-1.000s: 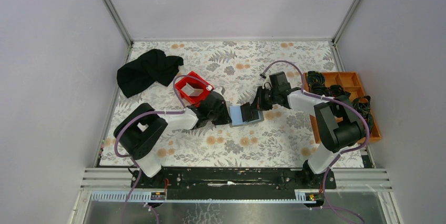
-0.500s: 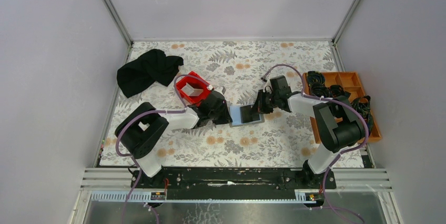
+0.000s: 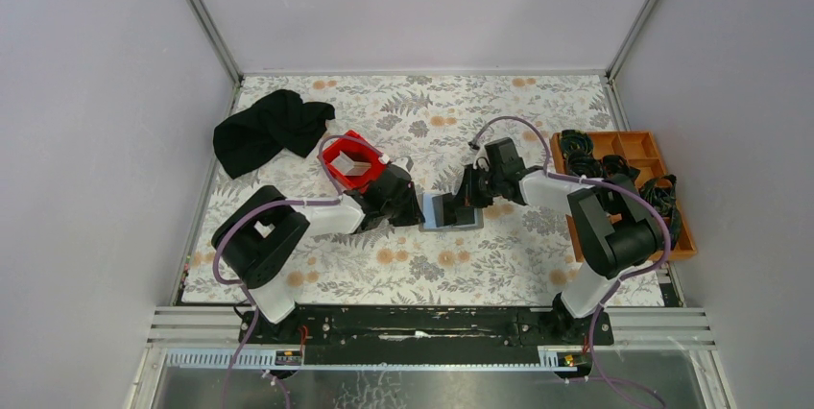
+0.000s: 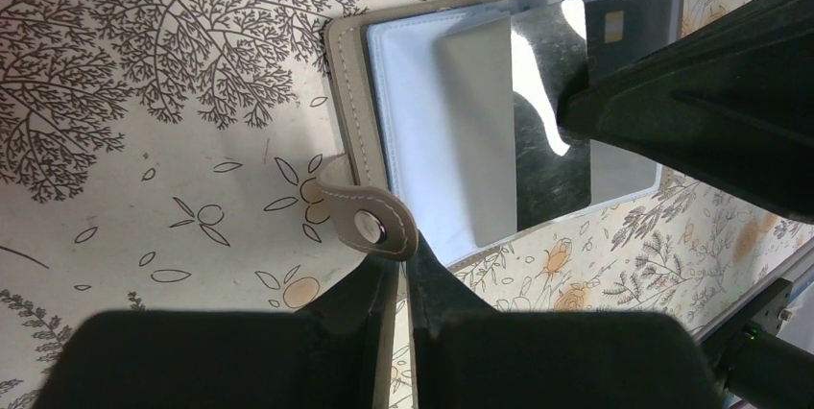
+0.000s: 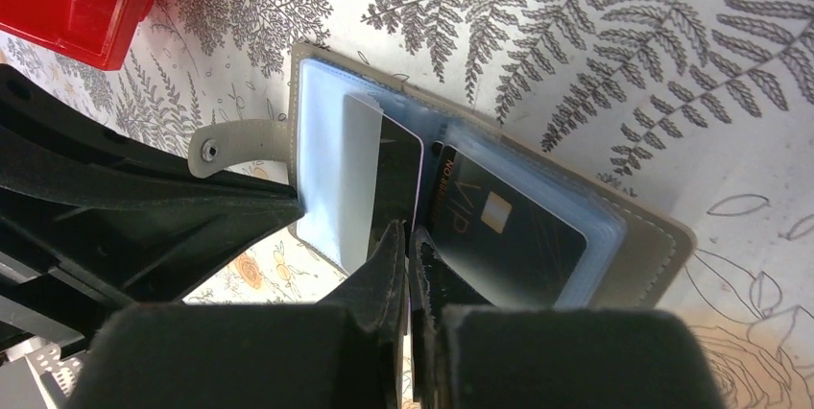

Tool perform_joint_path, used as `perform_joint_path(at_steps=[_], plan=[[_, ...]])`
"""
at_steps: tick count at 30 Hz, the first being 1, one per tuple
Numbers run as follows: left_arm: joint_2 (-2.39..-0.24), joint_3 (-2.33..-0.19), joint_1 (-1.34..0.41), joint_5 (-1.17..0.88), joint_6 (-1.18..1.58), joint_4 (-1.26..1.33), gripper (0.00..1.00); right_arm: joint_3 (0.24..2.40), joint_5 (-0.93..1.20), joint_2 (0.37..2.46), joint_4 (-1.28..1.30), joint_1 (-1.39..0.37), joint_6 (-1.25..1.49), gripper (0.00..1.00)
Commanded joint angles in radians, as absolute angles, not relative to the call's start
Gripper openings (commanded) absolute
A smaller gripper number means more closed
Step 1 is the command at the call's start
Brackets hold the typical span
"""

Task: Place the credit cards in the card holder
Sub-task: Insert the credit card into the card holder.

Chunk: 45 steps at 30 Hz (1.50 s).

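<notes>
Looking down from the top camera, the small flat grey folding card holder [image 3: 451,211] lies open on the fern-and-flower printed table cover [image 3: 432,102], midway between the two arms. Both wrists crowd over it, but a dark card can be made out on the blue-grey patch that shows. The left gripper [image 3: 417,209] reaches in low from the left, its arm bent beside the square red plastic bin [image 3: 350,161]. The right gripper [image 3: 465,200] reaches in from the right, its forearm stretched across from near the orange plastic compartment tray [image 3: 641,148]. A crumpled black cloth [image 3: 272,129] sits far left, well apart.

In the left wrist view, the right gripper's black fingers cover the holder's right side. The left gripper's jaws are at a narrow slit on the holder's near edge, just under the grey snap strap [image 4: 370,222], and appear to pinch the cover there. A glossy dark card [image 4: 547,155] lies partly inside the clear pocket. Its left part looks whitish-grey through the milky pocket, and glare crosses the dark part.

In the right wrist view, the right gripper's jaws are pressed together on the near edge of that dark card, whose far end sits in the left-hand clear pocket. A second dark plastic VIP card [image 5: 499,217] sits in the right-hand pocket, its near edge hidden behind the fingers. The left gripper's fingers lie flat and low, meeting at the holder's left edge below the strap.
</notes>
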<state>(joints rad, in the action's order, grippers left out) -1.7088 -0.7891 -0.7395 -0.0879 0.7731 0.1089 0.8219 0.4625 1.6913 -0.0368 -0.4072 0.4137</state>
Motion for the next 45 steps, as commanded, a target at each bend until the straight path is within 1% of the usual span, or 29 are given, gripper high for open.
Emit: perform_joint_path(at_steps=[1, 9, 12, 16, 21, 35, 45], plan=[[-1.738, -0.799, -0.744, -0.081, 0.755, 0.107, 0.12, 0.850, 0.447, 1.726, 0.016, -0.445, 0.382, 0.00], [-1.743, -0.807, -0.744, -0.083, 0.754, 0.106, 0.11, 0.858, 0.436, 1.741, 0.039, -0.471, 0.383, 0.00], [-1.745, -0.807, -0.745, -0.085, 0.757, 0.108, 0.11, 0.862, 0.431, 1.739, 0.054, -0.480, 0.384, 0.10], [-1.746, -0.809, -0.744, -0.083, 0.758, 0.109, 0.11, 0.869, 0.415, 1.721, 0.085, -0.490, 0.377, 0.19], [-1.747, -0.813, -0.744, -0.084, 0.759, 0.113, 0.10, 0.879, 0.393, 1.690, 0.119, -0.493, 0.367, 0.26], [-1.743, -0.807, -0.744, -0.088, 0.771, 0.121, 0.09, 0.911, 0.383, 1.667, 0.170, -0.497, 0.373, 0.35], [-1.730, -0.777, -0.746, -0.099, 0.798, 0.144, 0.08, 0.934, 0.374, 1.694, 0.179, -0.535, 0.395, 0.35]])
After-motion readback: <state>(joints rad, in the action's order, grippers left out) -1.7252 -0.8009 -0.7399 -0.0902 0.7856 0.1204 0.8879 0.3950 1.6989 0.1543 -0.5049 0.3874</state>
